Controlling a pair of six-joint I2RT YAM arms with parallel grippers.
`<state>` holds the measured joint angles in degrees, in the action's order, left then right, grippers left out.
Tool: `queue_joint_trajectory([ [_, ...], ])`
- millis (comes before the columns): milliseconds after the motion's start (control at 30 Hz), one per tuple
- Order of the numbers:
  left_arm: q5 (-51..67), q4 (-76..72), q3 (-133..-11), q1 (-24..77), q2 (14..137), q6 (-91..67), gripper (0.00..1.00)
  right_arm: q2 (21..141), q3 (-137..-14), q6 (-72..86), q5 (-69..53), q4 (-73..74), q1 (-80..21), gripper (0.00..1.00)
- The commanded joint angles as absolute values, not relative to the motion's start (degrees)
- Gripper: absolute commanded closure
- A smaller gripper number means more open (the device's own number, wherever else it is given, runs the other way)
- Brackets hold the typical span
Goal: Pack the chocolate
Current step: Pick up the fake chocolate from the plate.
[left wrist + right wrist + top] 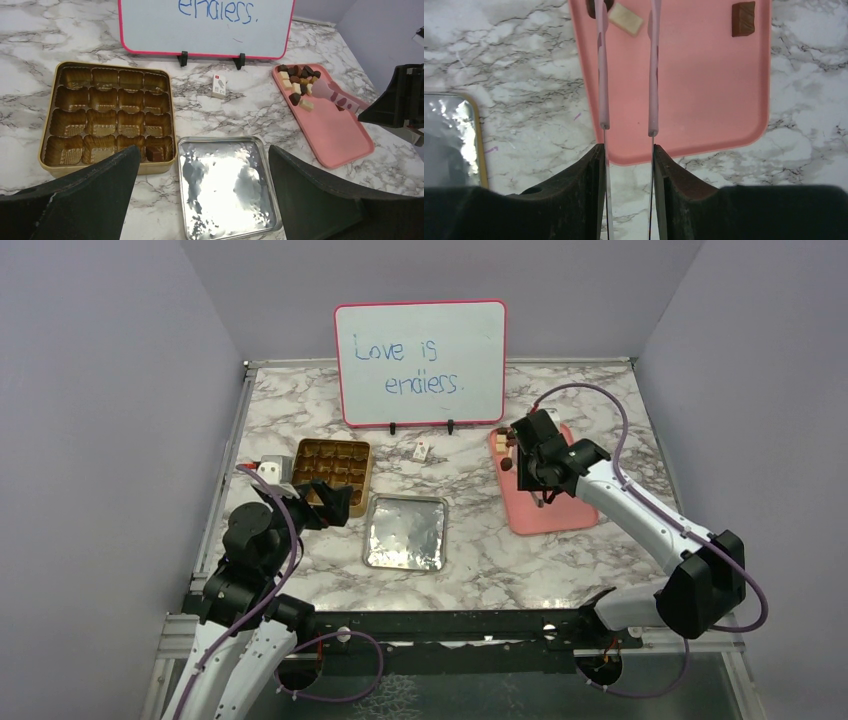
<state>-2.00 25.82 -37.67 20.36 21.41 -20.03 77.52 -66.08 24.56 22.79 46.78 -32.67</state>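
Several pieces of chocolate (299, 82), dark, brown and cream, lie heaped at the far end of the pink tray (340, 132). One brown piece (156, 151) sits in the near right cell of the gold tin (111, 65). My right gripper (628, 150) is shut on a pair of pink-tipped tongs (653, 75), held over the tray and pointing at the heap. A cream piece (625, 19) lies between the tong arms, and a brown piece (743, 18) lies off to the right. My left gripper (204, 150) hangs open near the gold tin, holding nothing.
The silver lid (406, 532) lies just right of the gold tin (370, 468). A small white card (421, 451) lies between the tin and the pink tray (545, 510). A whiteboard (420, 362) stands at the back.
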Motion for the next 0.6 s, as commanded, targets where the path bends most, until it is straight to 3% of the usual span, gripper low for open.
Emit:
queue_joint_trajectory([
  [0,-1.53,24.32,-37.31,20.39,19.92,-19.08,0.01,78.97,-63.77,23.15,18.98,42.86,-30.01,0.59],
  [567,-1.67,24.26,-37.05,20.39,19.15,-19.07,0.01,86.63,-62.94,21.53,18.64,39.14,-27.95,0.56],
])
